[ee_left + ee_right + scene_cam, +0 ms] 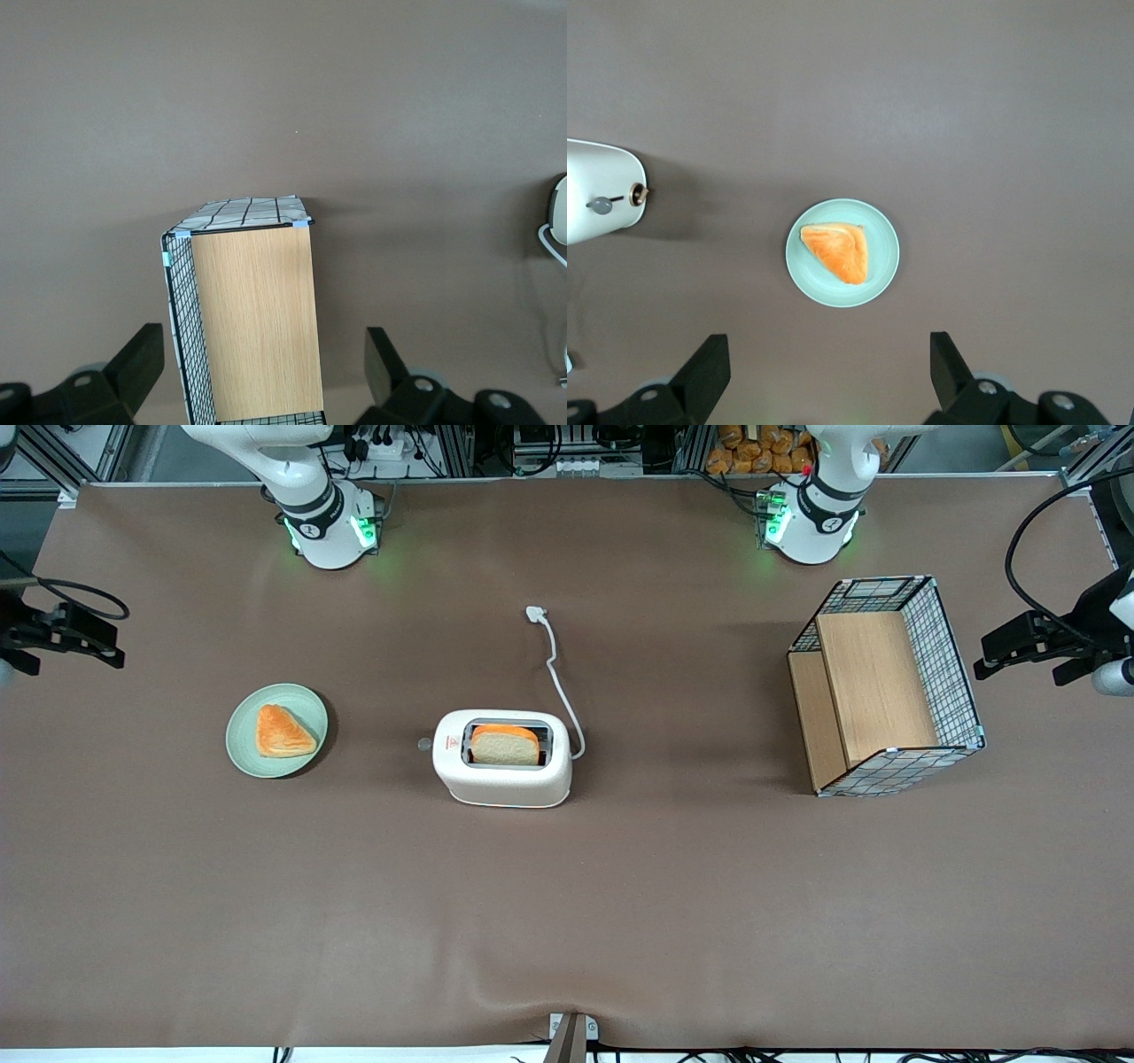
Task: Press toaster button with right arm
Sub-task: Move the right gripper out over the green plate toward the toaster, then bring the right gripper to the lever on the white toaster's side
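Observation:
The cream-white toaster [502,766] stands in the middle of the table with a bread slice [505,746] in its top slot. Its small pale-grey button [424,743] sticks out of the end that faces the working arm's end of the table. The right wrist view shows that end of the toaster [594,177] with the button [601,205] and a small brown dial [637,195] beside it. My right gripper [113,642] is open and empty [828,381]. It hangs above the table toward the working arm's end, well apart from the toaster.
A pale-green plate [248,757] with a triangular pastry [282,732] lies between my gripper and the toaster, and also shows in the right wrist view [802,274]. The white cord with plug [536,612] runs from the toaster toward the arm bases. A wire-and-wood basket [886,682] stands toward the parked arm's end.

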Available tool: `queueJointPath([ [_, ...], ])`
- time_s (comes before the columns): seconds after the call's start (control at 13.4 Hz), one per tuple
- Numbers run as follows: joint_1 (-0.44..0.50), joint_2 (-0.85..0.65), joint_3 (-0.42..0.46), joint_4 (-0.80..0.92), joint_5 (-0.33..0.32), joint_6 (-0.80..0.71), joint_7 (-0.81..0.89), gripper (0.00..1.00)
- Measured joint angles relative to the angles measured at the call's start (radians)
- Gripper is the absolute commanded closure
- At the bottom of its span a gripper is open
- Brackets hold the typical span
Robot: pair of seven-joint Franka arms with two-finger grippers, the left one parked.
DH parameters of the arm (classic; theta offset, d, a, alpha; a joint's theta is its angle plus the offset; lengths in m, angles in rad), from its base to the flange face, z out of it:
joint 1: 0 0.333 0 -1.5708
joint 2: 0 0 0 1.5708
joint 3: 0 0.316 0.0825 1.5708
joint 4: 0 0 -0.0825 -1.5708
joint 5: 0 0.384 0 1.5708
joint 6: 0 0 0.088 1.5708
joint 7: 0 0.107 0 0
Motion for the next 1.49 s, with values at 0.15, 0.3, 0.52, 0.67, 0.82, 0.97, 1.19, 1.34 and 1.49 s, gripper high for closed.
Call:
queueJointPath([
  [0.15, 0.000, 0.025, 0.000, -0.001, 0.002, -0.015, 0.000, 0.04],
  [0.3, 0.008, 0.040, 0.001, -0.001, 0.014, -0.021, 0.000, 0.49],
  [0.52, 0.035, 0.045, 0.002, -0.009, 0.054, -0.051, 0.002, 0.99],
  [0.67, 0.041, 0.052, 0.002, -0.036, 0.118, -0.059, 0.026, 1.00],
  [0.82, 0.050, 0.062, 0.001, -0.070, 0.185, -0.059, 0.095, 1.00],
  [0.97, 0.075, 0.084, 0.002, -0.097, 0.253, -0.059, 0.164, 1.00],
  [1.19, 0.086, 0.118, -0.001, -0.152, 0.354, -0.044, 0.199, 1.00],
  [1.34, 0.077, 0.134, -0.007, -0.216, 0.412, 0.025, 0.199, 1.00],
  [1.49, 0.075, 0.140, -0.008, -0.285, 0.490, 0.101, 0.199, 1.00],
])
